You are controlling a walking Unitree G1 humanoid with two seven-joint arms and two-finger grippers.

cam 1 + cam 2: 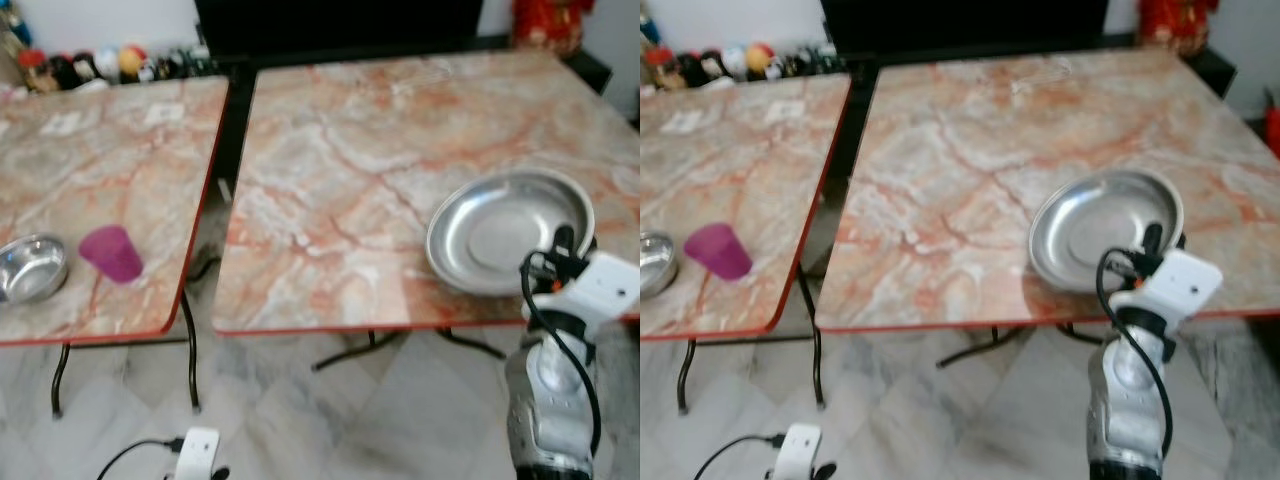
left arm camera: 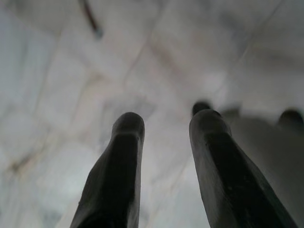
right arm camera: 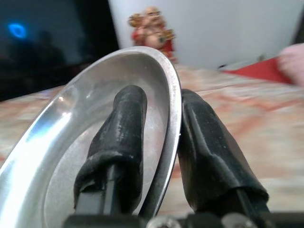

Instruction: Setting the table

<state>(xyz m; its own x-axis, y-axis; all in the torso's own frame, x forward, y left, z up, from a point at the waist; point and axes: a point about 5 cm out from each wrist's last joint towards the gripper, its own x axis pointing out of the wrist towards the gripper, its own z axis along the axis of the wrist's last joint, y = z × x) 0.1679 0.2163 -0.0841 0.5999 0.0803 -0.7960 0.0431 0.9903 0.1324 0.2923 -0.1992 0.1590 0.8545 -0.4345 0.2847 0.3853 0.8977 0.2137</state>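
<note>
At the lower right of the frame the right gripper (image 3: 159, 142) has its fingers clenched on the rim of the steel plate (image 1: 500, 225) at the desk (image 1: 340, 150) edge; placing seems underway, so next comes lowering it flat and letting go, while the left gripper (image 2: 164, 137) hangs idle, fingers parted.

We see a shiny, smooth metal plate (image 1: 508, 230) held above the glossy marble-patterned surface (image 1: 350, 180); at nine o'clock, a polished metal bowl (image 1: 30, 266) and matt purple plastic cup (image 1: 112, 254).
</note>
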